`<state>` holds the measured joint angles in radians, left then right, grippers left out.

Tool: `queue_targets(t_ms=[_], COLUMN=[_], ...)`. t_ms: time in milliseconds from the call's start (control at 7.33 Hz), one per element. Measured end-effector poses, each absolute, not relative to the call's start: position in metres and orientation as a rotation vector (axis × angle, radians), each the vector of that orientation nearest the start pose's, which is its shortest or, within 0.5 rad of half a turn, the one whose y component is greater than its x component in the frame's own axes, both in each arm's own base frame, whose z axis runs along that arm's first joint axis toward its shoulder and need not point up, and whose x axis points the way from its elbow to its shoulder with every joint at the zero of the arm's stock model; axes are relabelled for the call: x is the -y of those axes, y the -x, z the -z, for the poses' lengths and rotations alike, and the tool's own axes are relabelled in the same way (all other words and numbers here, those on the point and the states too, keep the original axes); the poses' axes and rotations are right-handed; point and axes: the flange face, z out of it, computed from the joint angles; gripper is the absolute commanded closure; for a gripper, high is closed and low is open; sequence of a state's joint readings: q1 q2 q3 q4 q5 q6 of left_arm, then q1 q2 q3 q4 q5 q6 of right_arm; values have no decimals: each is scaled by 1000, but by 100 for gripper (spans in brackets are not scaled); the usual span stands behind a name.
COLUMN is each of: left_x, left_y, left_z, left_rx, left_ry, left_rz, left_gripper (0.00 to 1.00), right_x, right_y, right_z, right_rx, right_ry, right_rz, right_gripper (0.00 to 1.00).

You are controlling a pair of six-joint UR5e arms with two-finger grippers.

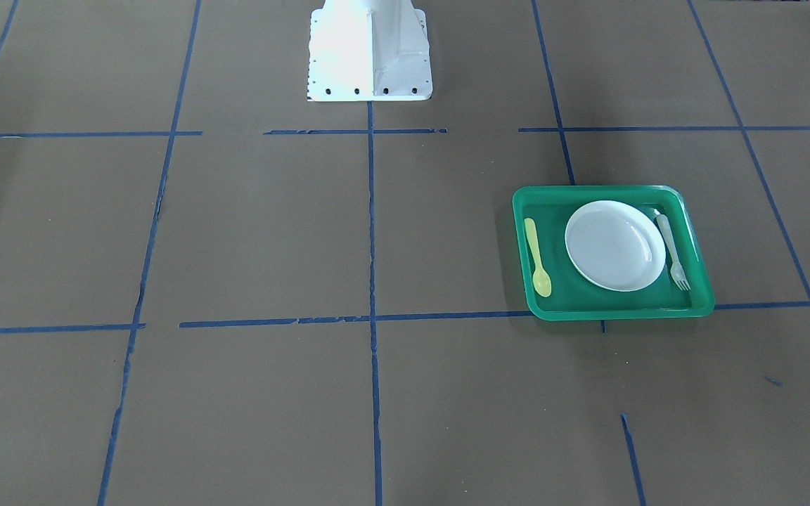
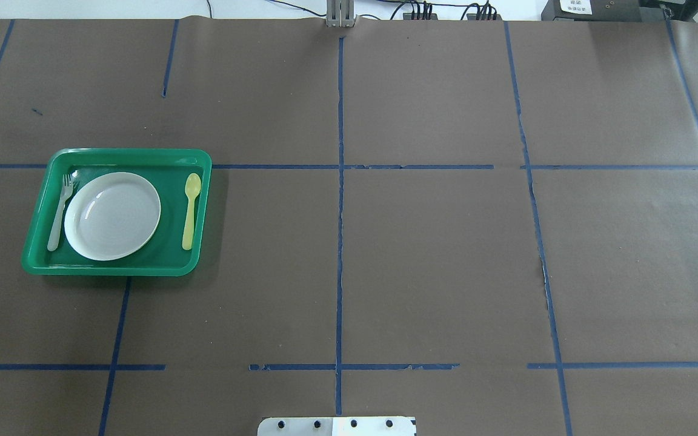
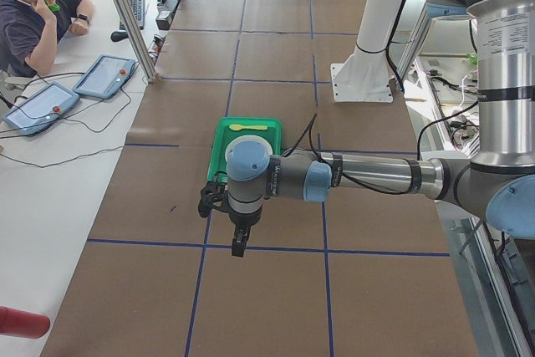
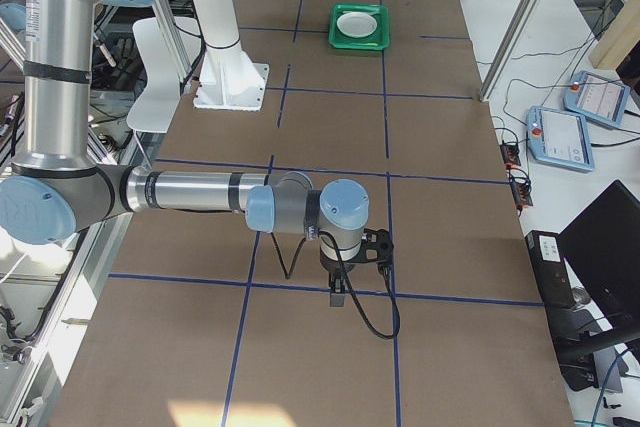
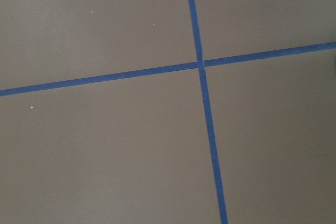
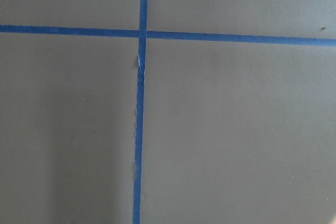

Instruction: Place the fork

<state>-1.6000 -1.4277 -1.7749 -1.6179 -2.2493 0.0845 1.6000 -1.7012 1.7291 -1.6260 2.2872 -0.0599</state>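
Brown paper covers the big table [image 2: 434,254], and blue tape lines [image 2: 340,242] cut it into squares. A white plate [image 2: 113,215] sits in a green tray [image 2: 119,156]. The fork [image 2: 60,215] lies flat in the tray just beside the plate, on the side away from the yellow spoon [image 2: 189,212], with its tines pointing away from the robot. I cannot tell if the fork touches the plate. It looks like the fork is already in its place, so the job seems done or almost done. To do this step well, the fork should lie flat and straight along the plate, not up on the plate's edge and not over the tray's wall. The arms should keep clear of the plate so nothing gets bumped. The left arm [image 3: 368,177] reaches out flat over the table, and its wrist bends so the left gripper [image 3: 238,248] points straight down, well apart from the plate. The right arm [image 4: 200,192] makes the same shape, and the right gripper [image 4: 338,295] hangs much farther from the plate, near the other end of the table. Both hang over bare paper near a blue line. I cannot tell if either gripper is wide or closed, because only the side views show them. No fork shows at either one.
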Motion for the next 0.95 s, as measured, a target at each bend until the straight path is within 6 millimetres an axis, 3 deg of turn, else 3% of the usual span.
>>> queue_targets(t_ms=[955], left_x=[439], left_y=[88], left_z=[-627], left_rx=[-669], left_ry=[-148], left_rz=[-95], left_gripper=[0], right_x=[432], right_y=[-81], right_z=[-651], right_rx=[717], right_ry=[-6], right_rz=[21], right_gripper=[0])
